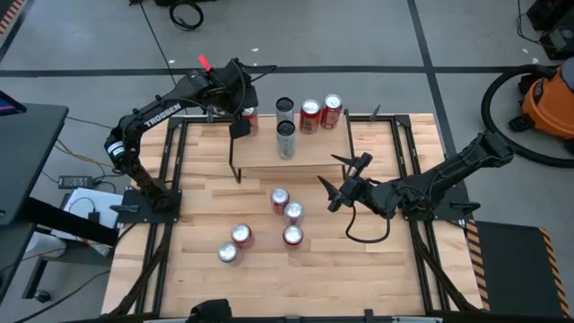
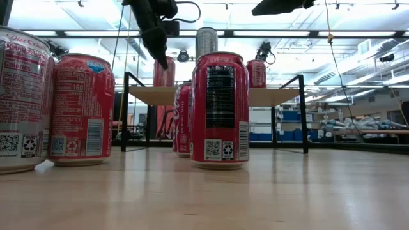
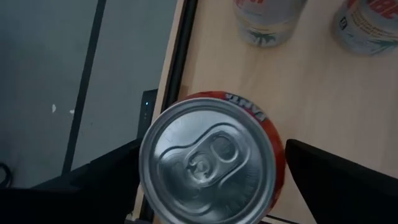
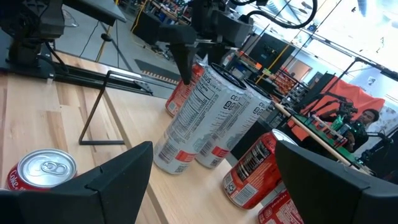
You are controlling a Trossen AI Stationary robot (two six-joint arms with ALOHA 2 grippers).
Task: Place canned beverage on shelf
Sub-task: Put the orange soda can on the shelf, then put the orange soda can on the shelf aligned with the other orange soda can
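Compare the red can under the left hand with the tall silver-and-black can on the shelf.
The red soda can is shorter; the tall silver-and-black slim can rises higher. The red can stands at the wooden shelf plank's left end between the left hand's open fingers; the slim can stands mid-shelf, untouched. Both are upright.

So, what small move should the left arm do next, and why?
Probably lift the left end effector straight up. Its fingers stand open on both sides of the red can, which rests on the shelf, so the can seems released.

Shelf: 5 cans. Table: 5 cans.
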